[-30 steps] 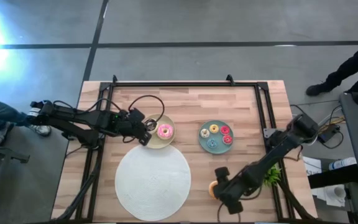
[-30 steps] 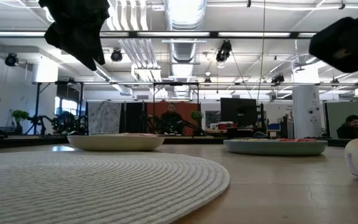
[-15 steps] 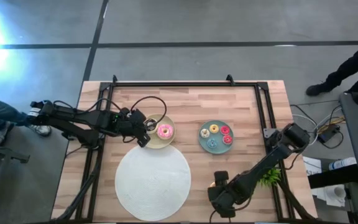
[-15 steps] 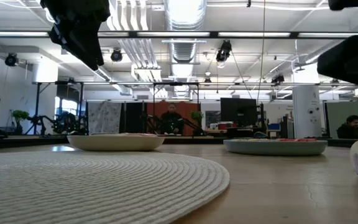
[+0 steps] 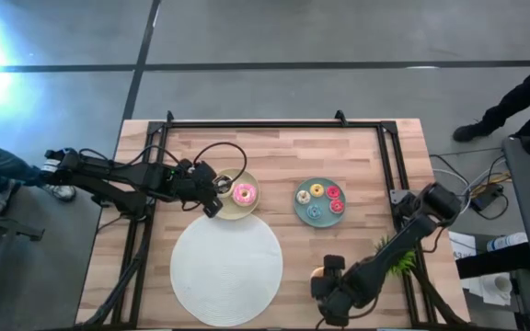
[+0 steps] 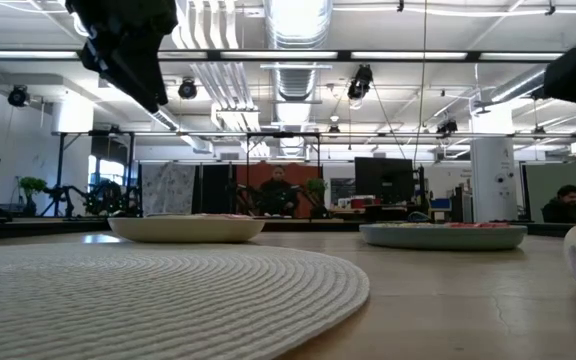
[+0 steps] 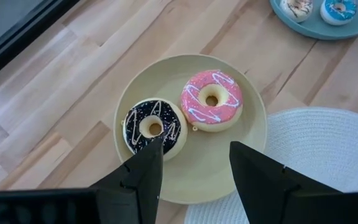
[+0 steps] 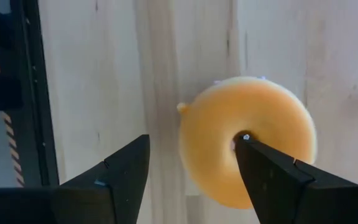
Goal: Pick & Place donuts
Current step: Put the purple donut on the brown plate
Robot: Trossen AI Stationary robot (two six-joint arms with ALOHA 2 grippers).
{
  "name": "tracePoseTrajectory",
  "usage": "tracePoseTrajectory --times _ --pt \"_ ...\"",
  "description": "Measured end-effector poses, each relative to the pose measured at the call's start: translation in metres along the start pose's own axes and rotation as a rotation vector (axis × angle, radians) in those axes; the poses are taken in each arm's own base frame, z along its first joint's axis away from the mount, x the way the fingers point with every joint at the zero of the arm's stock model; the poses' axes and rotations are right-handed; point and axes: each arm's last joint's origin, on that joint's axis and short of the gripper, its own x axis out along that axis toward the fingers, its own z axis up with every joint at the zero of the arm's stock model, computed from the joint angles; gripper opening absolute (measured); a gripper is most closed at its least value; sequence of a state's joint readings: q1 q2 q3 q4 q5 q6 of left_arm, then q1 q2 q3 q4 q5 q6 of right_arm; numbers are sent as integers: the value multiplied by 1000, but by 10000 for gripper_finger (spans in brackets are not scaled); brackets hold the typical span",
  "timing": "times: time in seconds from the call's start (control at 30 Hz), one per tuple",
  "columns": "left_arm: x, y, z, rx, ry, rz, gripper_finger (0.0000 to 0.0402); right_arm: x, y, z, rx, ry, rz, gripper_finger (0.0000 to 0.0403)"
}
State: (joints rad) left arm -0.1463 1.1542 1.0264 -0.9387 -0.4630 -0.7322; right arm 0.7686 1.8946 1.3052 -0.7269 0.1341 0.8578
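while flat, orange donut (image 8: 247, 146) faces downward.

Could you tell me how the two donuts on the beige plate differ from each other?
The pink donut has pink icing with thin white squiggles; the dark donut has dark, speckled icing with white drizzle. In the left wrist view the dark donut sits right at the left gripper's open fingers, the pink donut farther from them. Both lie flat, side by side and touching, on the beige plate, and look about the same size.
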Motion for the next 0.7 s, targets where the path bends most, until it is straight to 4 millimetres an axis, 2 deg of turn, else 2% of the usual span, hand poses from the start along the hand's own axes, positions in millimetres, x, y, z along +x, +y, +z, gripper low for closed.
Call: tracePoseTrajectory --times 0.47,0.57,0.7 --pt "0 0 1 -39 -6 -3 161 34 2 -5 10 48 -57 219" --pt "0 0 1 -40 -6 -3 161 35 1 -3 14 36 -58 196" --pt "0 0 0 -50 -5 -2 161 35 -7 6 36 11 -74 139"
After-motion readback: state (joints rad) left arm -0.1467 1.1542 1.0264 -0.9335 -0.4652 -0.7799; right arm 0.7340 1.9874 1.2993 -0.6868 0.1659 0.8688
